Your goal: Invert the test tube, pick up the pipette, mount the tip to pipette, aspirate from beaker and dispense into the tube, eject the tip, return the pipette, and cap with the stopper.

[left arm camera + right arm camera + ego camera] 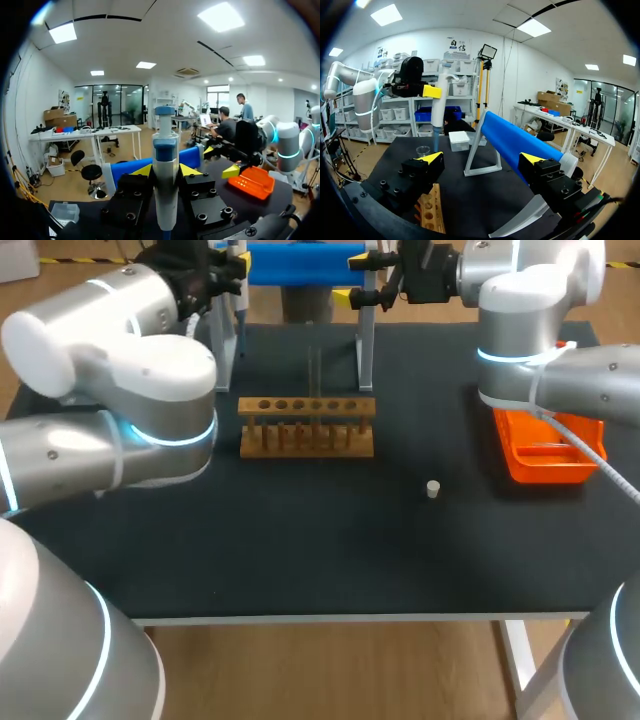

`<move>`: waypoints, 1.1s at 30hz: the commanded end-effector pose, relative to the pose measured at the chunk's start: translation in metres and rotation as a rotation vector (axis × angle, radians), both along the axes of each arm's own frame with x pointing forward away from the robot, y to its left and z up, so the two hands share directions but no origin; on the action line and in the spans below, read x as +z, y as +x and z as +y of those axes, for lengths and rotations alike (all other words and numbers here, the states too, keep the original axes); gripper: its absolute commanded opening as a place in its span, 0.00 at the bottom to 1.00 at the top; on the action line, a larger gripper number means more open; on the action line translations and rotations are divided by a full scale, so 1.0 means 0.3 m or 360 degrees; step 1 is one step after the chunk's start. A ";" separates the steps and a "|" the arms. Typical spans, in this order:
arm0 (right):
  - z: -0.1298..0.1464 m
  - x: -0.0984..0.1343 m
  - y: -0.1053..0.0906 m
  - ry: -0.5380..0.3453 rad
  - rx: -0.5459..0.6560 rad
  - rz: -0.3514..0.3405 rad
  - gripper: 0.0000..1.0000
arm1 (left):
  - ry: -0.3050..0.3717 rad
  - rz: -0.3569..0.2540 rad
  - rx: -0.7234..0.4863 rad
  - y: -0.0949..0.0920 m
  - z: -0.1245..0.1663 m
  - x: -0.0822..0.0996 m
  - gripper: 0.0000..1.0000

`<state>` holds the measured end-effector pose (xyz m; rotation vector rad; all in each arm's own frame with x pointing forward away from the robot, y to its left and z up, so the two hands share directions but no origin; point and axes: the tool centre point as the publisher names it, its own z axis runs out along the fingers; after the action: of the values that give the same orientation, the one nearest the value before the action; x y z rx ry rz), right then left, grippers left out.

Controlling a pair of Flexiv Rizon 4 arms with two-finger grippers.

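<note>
left gripper (165,170): clamped on the pipette (165,145) from both sides. The pipette stands upright between the yellow tips, with its plunger end sticking up past them.
right gripper (481,158): fingers spread wide with nothing pinched. It's held up over the far edge of the table.
pipette vs right gripper: well ahead of it and off toward its left finger, hanging from my other arm's gripper.
beaker (423,149): one small clear one on the mat, pretty much under the pipette's lower end as the right wrist sees it.
white box (459,141): one, just beside the beaker and ahead of the right gripper.
blue roll on its stand (300,262): one, running out ahead from beside the right finger, between the two grippers.
rack (307,425): one wooden rack under the right gripper's left finger, with a single clear test tube (315,368) upright in it.
stopper (432,489): one, alone on the mat, well apart from both grippers.
orange tray (545,445): one, down below the right arm.
</note>
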<state>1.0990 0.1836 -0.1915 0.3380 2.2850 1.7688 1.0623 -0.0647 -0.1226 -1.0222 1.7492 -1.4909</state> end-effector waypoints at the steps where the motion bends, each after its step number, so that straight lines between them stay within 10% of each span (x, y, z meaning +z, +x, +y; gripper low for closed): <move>1: 0.001 0.000 0.003 -0.0002 0.0002 0.0001 1.00 | 0.0007 -0.0010 0.0082 0.072 -0.054 -0.023 0.00; 33: 0.001 0.000 0.003 -0.0002 0.0002 0.0001 1.00 | 0.0006 0.0077 0.0410 0.224 -0.004 -0.114 0.00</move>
<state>1.0990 0.1836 -0.1915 0.3380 2.2850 1.7688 1.1258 -0.0609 -0.1554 -1.2276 1.5919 -1.3297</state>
